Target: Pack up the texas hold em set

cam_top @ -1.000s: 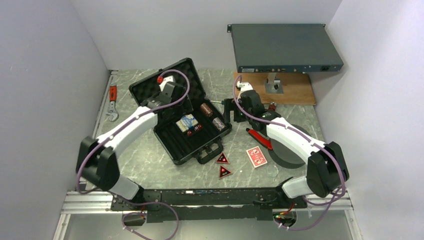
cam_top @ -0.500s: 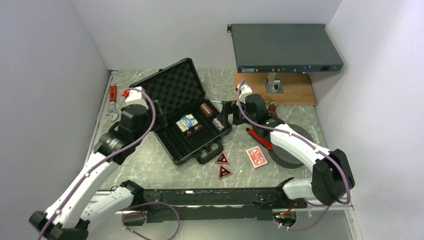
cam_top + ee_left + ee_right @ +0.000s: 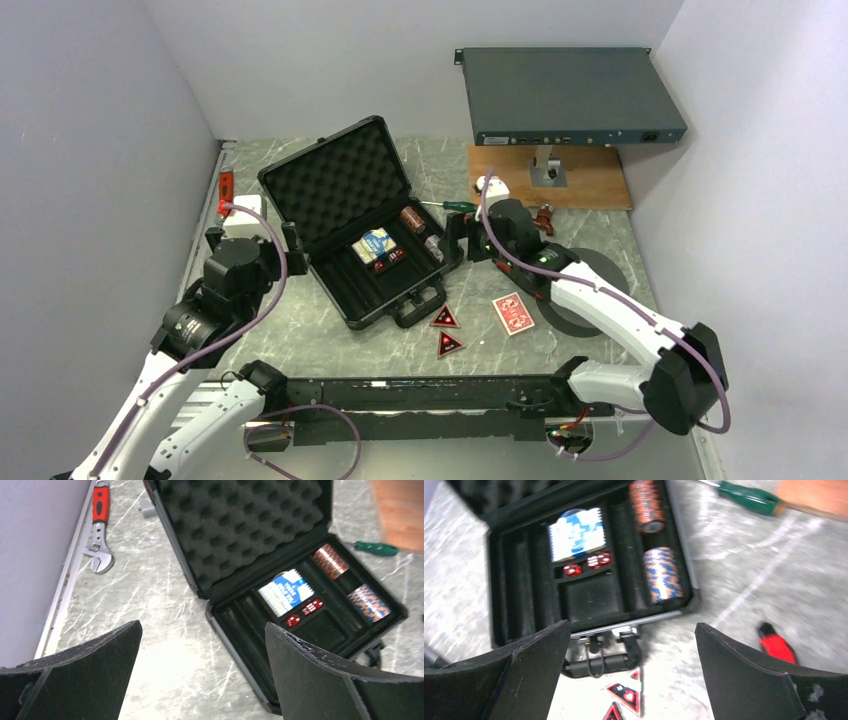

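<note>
The open briefcase (image 3: 340, 185) lies on the table (image 3: 300, 320); only the top view shows the red deck (image 3: 513, 313) at its 4 o'clock. Wrist views show the left tool (image 3: 201, 627) and right tool (image 3: 632, 626) wide (both empty).

Marbled table (image 3: 330, 345) with briefcase (image 3: 345, 190), deck (image 3: 513, 313)

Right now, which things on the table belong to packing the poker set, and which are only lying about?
Belong: briefcase, blue deck, chip rolls, red deck, triangular tokens.

Lying about: grey box, wrench, screwdriver, black disc, wooden board.
</note>
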Controlling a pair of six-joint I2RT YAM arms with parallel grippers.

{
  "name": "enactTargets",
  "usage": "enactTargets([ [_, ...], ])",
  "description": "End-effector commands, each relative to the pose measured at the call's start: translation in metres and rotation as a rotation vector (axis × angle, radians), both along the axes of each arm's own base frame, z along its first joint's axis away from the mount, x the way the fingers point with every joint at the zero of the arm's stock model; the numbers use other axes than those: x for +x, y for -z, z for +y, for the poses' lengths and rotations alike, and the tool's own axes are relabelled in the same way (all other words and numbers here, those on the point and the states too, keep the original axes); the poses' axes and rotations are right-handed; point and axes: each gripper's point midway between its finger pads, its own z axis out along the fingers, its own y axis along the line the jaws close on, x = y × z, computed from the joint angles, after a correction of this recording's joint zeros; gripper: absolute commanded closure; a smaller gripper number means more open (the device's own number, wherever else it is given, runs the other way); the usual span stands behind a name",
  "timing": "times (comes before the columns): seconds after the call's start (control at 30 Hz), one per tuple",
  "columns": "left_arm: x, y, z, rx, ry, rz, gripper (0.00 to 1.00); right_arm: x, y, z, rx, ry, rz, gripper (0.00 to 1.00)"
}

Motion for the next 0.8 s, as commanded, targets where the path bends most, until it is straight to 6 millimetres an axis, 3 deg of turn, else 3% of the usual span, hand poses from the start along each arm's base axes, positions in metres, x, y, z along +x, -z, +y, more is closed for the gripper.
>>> enactTargets([
  [0.0, -0.001, 0.01, 0.01, 0.083, -0.022, 0.023, 0.0, 0.004, -0.009, -0.066, -0.091, 0.342, -0.006, 0.0],
  [0.07, -0.001, 0.012, 0.014, 0.094, -0.041, 0.034, 0.0, -0.003, -0.005, -0.087, -0.112, 0.446, 0.02, 0.0],
  [0.17, -0.001, 0.014, 0.019, 0.111, -0.071, 0.048, 0.0, -0.014, 0.0, -0.103, -0.113, 0.52, 0.051, 0.0],
  [0.3, -0.002, 0.015, 0.02, 0.112, -0.075, 0.054, 0.0, -0.022, 0.015, -0.108, -0.148, 0.504, 0.072, 0.0],
  [0.6, -0.005, 0.016, 0.023, 0.108, -0.085, 0.049, 0.0, -0.046, 0.085, -0.113, -0.261, 0.524, 0.286, 0.0],
  [0.77, -0.005, 0.017, 0.023, 0.111, -0.086, 0.051, 0.01, -0.052, 0.104, -0.132, -0.296, 0.623, 0.326, 0.0],
])
